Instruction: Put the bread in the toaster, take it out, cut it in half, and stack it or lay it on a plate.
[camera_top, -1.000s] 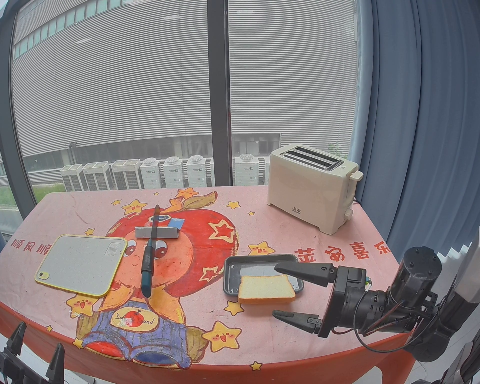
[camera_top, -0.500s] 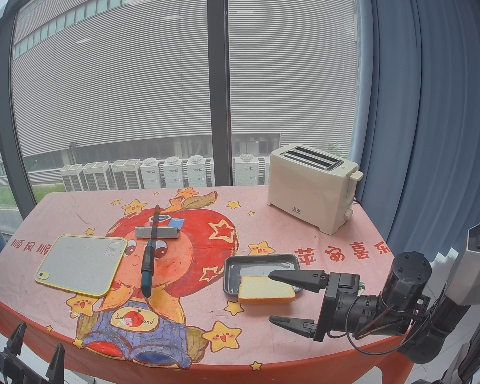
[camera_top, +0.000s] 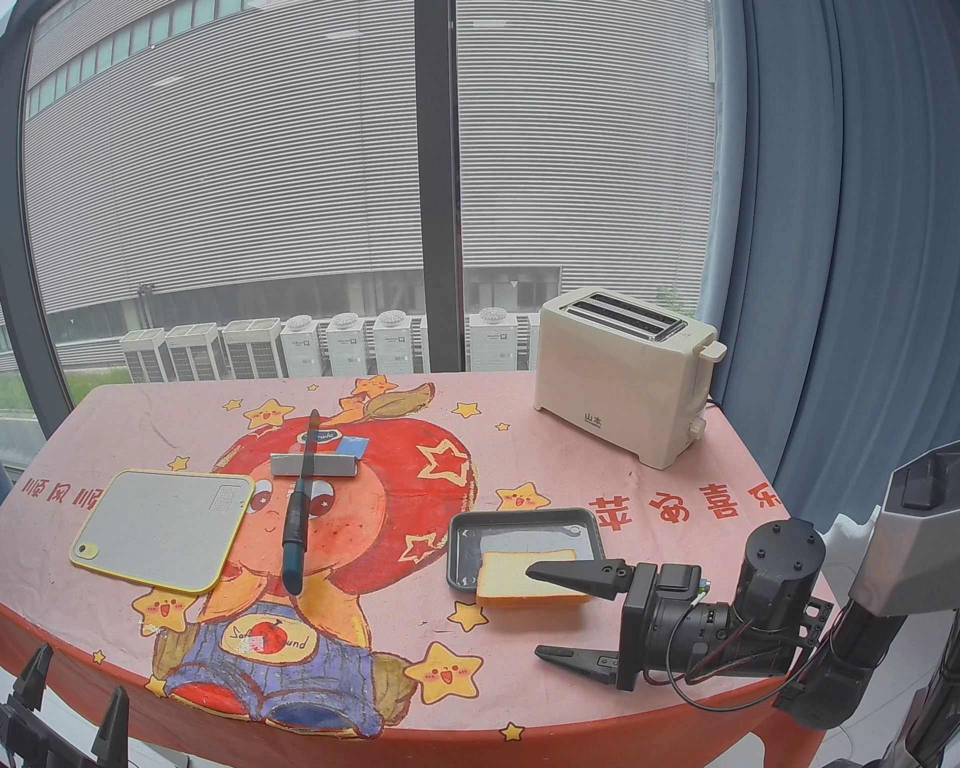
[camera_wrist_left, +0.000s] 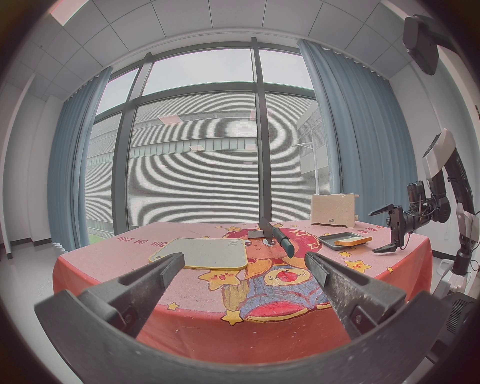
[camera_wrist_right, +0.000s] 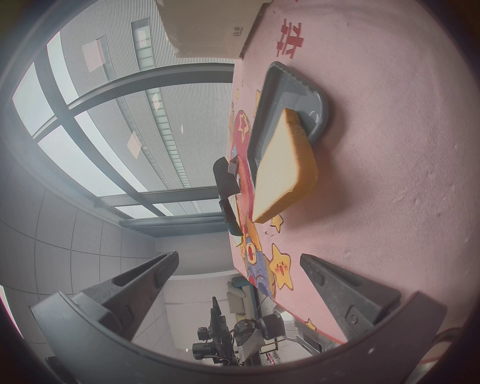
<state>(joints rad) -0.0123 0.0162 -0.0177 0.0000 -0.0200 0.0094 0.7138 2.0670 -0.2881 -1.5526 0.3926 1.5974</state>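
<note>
Head view cuts off the left gripper (camera_top: 80, 675) at the picture's bottom, below the table's (camera_top: 560, 455) front left corner; the left wrist view shows its jaws spread wide, off that corner and apart from everything. The right gripper (camera_top: 535, 613) lies on its side at the front right edge, jaws wide and gripping nothing, one finger above the other. Its upper finger crosses the right corner of the bread (camera_top: 525, 580) and hides it. The bread rests tilted on the front rim of a dark tray (camera_top: 520, 520), its near half hanging past the rim toward the front edge; how much touches the cloth cannot be told. In the right wrist view the slice (camera_wrist_right: 285, 167) sits ahead of the open fingers, between their lines but beyond their tips. A toaster (camera_top: 620, 375) stands at the far right corner, well behind the tray. Left of centre a knife (camera_top: 297, 510) leans across a small grey block (camera_top: 335, 465), its blade hard to make out. A cutting board (camera_top: 160, 528) lies near the left edge.
</note>
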